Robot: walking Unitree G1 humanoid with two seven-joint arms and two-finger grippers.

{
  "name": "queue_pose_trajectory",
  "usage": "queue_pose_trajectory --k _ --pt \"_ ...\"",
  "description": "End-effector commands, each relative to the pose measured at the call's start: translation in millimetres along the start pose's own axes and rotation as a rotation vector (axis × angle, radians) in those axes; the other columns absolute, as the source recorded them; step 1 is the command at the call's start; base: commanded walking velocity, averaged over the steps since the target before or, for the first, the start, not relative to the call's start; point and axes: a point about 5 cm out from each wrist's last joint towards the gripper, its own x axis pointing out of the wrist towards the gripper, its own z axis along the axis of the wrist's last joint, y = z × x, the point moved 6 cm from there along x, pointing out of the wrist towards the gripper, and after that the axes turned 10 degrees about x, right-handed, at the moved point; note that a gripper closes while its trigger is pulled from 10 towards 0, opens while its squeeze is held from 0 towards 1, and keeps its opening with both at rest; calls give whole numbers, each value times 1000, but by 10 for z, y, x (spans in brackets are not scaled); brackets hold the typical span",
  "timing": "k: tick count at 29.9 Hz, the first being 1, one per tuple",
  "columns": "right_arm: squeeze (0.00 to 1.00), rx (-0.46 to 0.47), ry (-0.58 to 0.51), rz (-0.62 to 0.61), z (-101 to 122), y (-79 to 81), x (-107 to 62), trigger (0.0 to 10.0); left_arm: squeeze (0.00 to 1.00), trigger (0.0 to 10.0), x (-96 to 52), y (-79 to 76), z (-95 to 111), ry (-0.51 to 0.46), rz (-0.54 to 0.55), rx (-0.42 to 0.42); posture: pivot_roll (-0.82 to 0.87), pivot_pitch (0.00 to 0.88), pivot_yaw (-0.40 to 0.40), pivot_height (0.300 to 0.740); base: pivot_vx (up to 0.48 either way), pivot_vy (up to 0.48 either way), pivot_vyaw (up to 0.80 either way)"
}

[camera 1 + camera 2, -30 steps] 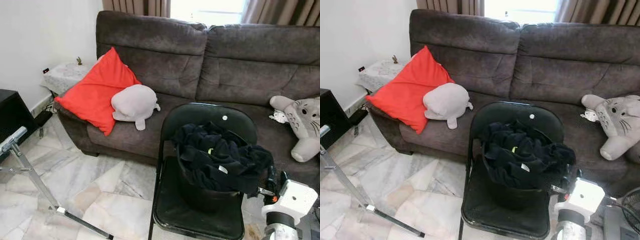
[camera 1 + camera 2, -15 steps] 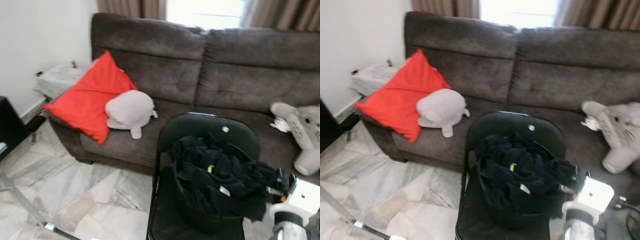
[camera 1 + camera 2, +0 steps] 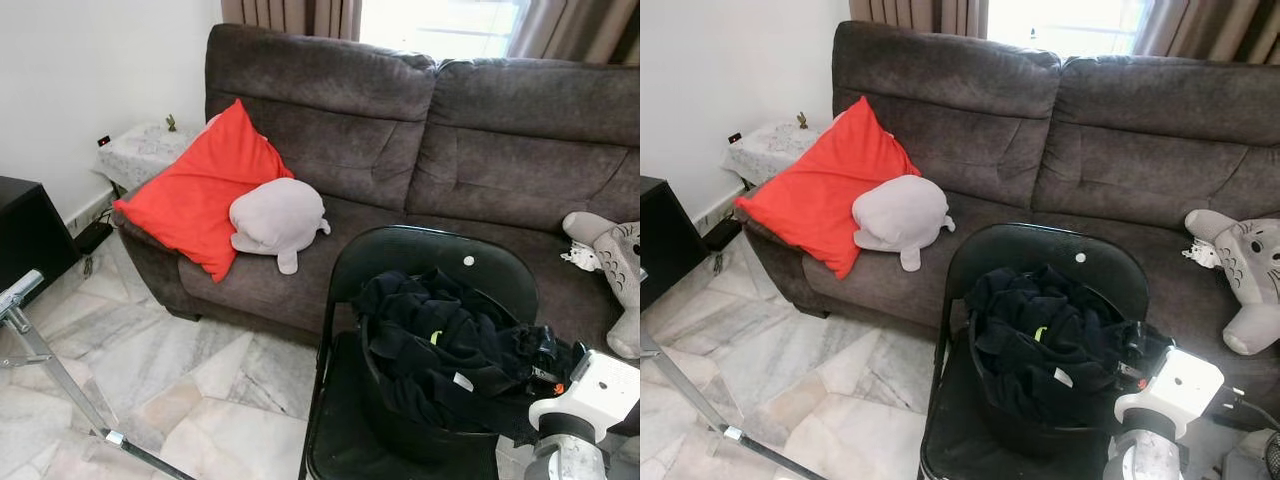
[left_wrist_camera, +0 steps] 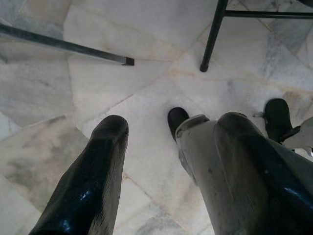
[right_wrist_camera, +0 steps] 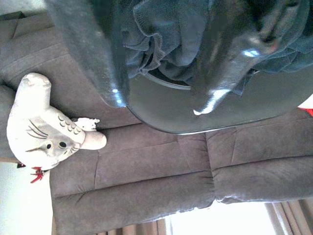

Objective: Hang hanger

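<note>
Your right hand (image 5: 156, 63), fingers apart, sits by the dark clothes (image 3: 450, 345) on the chair (image 3: 430, 250). Reach in slowly for the hanger.

Matt brown cloth sofa (image 3: 450, 130), glossy black chair (image 3: 430, 250), polished marble floor (image 3: 180, 370).
</note>
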Motion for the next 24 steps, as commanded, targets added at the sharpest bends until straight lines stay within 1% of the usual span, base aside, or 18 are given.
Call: queue_pose_trajectory --k 1,4,9,10,17,24 --pt "1000 3 -1 5 23 17 26 10000 0 10000 -12 -6 -77 28 -2 6 -79 21 -2 740 0 0 0" --pt "1000 7 13 11 -10 26 23 10000 0 10000 -15 -2 -87 31 -2 5 -79 21 -2 740 0 0 0" --pt "1000 -3 27 29 -43 90 30 10000 0 10000 -26 8 -123 37 -1 1 -77 26 -3 740 0 0 0" --pt "0 -6 29 28 -48 96 36 10000 0 10000 -31 13 -140 39 -1 1 -77 26 -3 740 0 0 0" --pt "0 -2 29 36 -42 107 45 10000 0 10000 -48 49 -180 43 3 1 -75 35 -4 740 0 0 0" --pt "0 -2 29 39 -38 110 45 10000 0 10000 -47 53 -174 42 0 8 -76 36 -2 740 257 0 0"
